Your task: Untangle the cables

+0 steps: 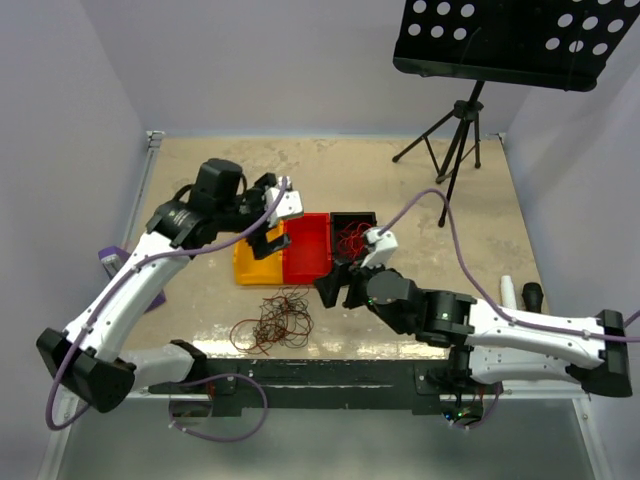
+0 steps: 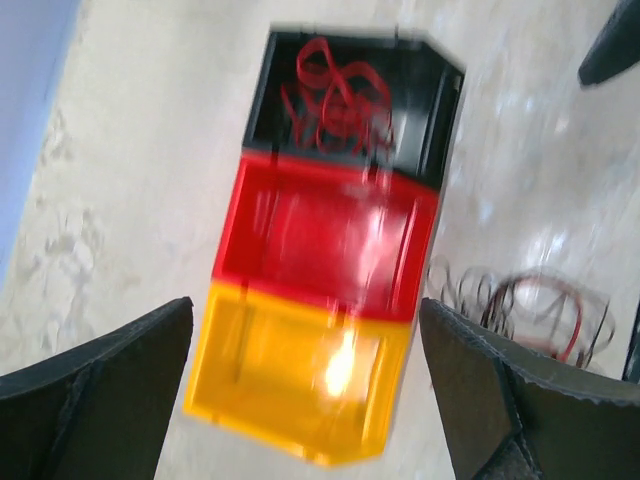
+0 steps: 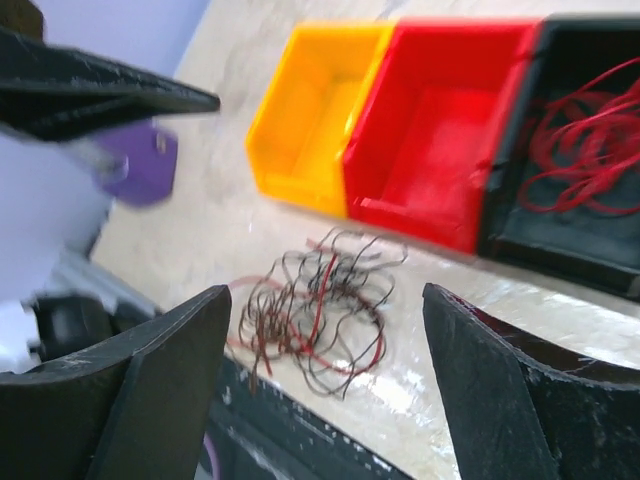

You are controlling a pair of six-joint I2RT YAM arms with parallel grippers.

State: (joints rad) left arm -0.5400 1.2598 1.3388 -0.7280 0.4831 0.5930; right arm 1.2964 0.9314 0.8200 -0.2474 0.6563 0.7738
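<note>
Showing the cables [image 1: 275, 325] lying as one loose tangle on the table [image 1: 200, 290], just in front of a row of bins. Showing very thin, curly loops, mostly black-brown, with a few red ones running through them. Showing a second bunch, the red strands [image 1: 350, 238], coiling inside the black bin [image 1: 366, 216], next to the red bin [image 1: 310, 250] and the yellow bin [image 1: 250, 270]. Showing the left gripper [image 1: 268, 240] hovering over the yellow bin, jaws standing wide apart, holding nothing. Showing the right gripper [image 1: 336, 289] hanging near the tangle, jaws likewise spread, gripping nothing.
</note>
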